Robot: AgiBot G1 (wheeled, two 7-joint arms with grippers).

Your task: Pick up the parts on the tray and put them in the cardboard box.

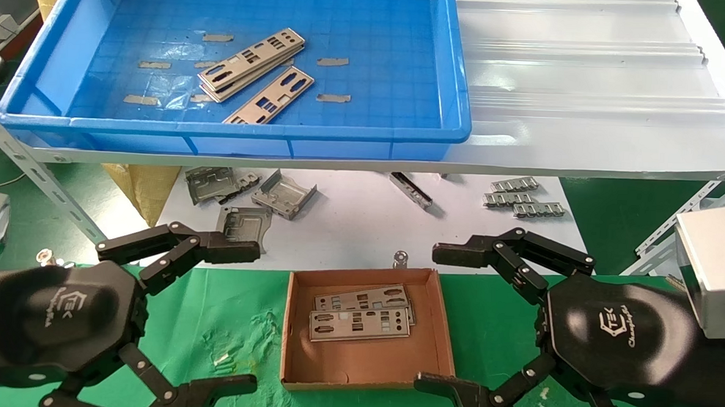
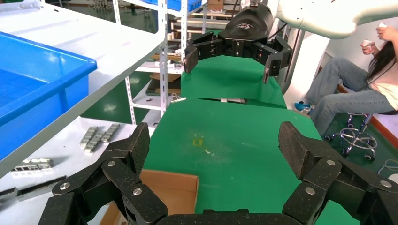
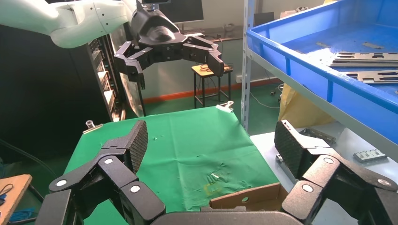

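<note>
Left pincer (image 2: 213, 154) spread wide over green cloth (image 2: 234, 136), cardboard box (image 2: 171, 190) corner below, right pincer (image 2: 234, 58) opposite

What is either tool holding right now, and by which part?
Nothing. The left tool and right tool both hang open and empty on either side of the cardboard box, while plates wait in the blue tray.

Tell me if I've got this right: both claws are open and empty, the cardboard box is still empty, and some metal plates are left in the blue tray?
Not quite. The cardboard box is not empty: the head view shows three metal plates lying in it. The rest holds: the left claw and right claw are open and empty, and plates remain in the blue tray.
</note>
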